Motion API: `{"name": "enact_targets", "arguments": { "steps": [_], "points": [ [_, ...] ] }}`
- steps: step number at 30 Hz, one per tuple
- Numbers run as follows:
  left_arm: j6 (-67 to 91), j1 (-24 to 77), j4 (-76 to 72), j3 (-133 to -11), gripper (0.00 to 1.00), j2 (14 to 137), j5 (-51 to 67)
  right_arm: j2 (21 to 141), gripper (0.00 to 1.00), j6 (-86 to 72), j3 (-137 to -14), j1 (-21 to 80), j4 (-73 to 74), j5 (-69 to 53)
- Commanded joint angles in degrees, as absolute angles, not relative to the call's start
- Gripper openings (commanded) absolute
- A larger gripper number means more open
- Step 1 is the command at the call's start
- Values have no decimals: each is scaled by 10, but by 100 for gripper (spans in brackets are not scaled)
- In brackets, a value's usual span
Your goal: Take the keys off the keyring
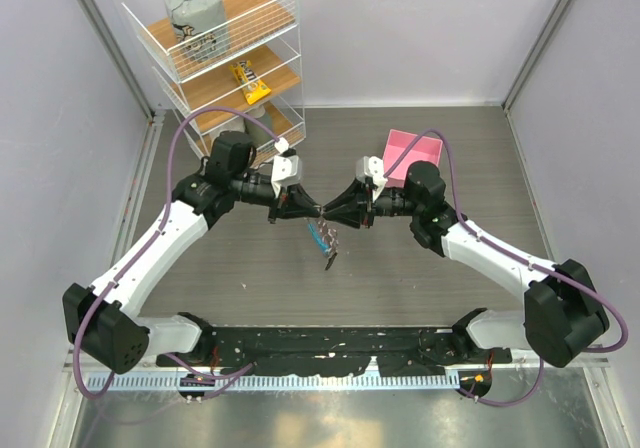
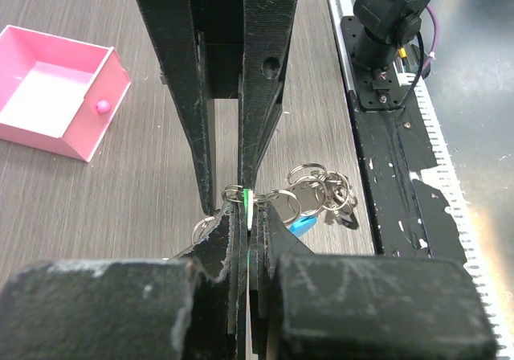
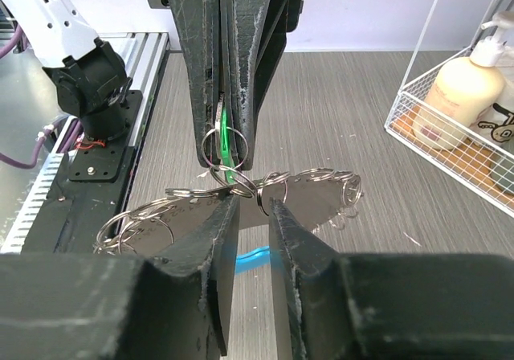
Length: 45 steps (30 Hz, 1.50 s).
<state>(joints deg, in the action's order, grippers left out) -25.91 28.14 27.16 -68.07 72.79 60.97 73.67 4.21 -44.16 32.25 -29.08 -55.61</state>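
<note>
Overhead, grey wood-grain worktop [image 1: 250,268] boxed in by pale lilac walls [image 1: 400,28]; wire shelf rack [image 1: 225,58] at back left, pink box [image 1: 412,153] right of centre. Meeting in mid-air: left fingers [image 2: 221,259] pressed tight on the green key [image 3: 229,147]. Right fingers [image 3: 213,255] narrow, tips at a ring of the keyring [image 3: 321,179]; grip impossible to tell. Rest of keyring hanging below them.

Overhead view, close opposed wrist views, seemingly sharing keyring [image 3: 313,179]
</note>
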Motion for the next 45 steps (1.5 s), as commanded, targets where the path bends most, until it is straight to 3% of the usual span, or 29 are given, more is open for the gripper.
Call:
{"name": "enact_targets", "arguments": {
  "steps": [1, 3, 4, 5, 8, 24, 29, 36, 40, 45],
  "points": [
    [-266, 286, 259, -706, 0, 723, 624, 714, 22, 38, -461, 326, -317, -563],
    [-266, 286, 260, -706, 0, 723, 624, 714, 12, 38, -461, 326, -316, -563],
    [-267, 286, 260, -706, 0, 723, 624, 714, 12, 37, -461, 326, -316, -563],
    [-267, 286, 261, -706, 0, 724, 624, 714, 14, 37, -462, 326, -316, -563],
    [-269, 286, 263, -706, 0, 722, 621, 714, 33, 36, -462, 326, -316, -557],
    [-268, 288, 263, -709, 0, 725, 618, 701, 25, 36, -456, 326, -318, -539],
    [-268, 288, 264, -715, 0, 721, 617, 711, 29, 40, -460, 326, -308, -541],
    [-265, 288, 257, -711, 0, 717, 621, 722, 23, 54, -470, 329, -287, -535],
    [-260, 288, 255, -710, 0, 720, 620, 722, 5, 65, -475, 335, -271, -531],
    [-237, 288, 254, -717, 0, 723, 601, 700, 5, 116, -483, 357, -211, -487]
  ]
}}
